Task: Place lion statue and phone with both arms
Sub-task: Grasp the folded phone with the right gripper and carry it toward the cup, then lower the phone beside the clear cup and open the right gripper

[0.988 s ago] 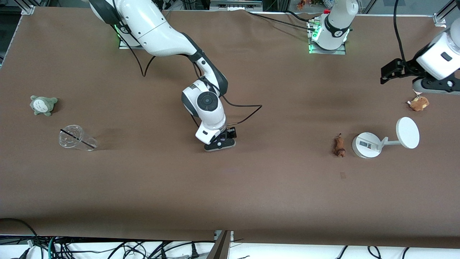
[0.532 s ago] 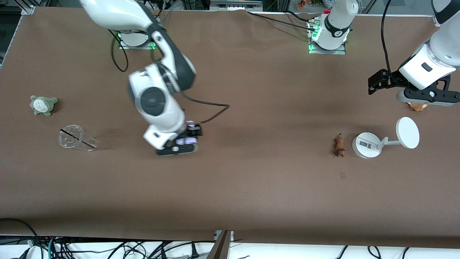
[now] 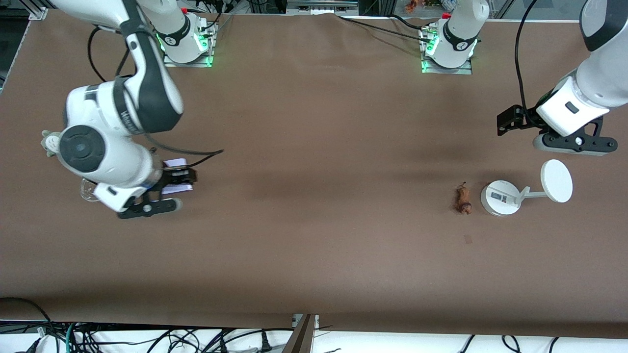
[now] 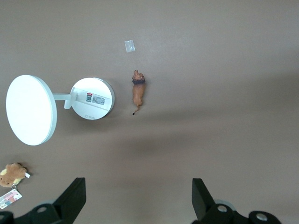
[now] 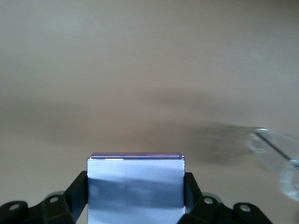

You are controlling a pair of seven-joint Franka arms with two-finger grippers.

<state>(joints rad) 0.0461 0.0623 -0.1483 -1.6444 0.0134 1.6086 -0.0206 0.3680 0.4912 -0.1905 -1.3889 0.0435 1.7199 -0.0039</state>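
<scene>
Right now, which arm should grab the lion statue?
Left. Its tool hangs open over the table by the white stand, and the lion statue lies free beside that stand. The right tool is shut on the phone near the clear cup.

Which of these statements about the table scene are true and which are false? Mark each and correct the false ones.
1. The right gripper is shut on the phone. True.
2. The lion statue lies on the table beside the white stand. True.
3. The left gripper holds the lion statue. False: it is open and empty, in the air.
4. The clear cup stands on the white stand. False: it lies at the right arm's end.
</scene>
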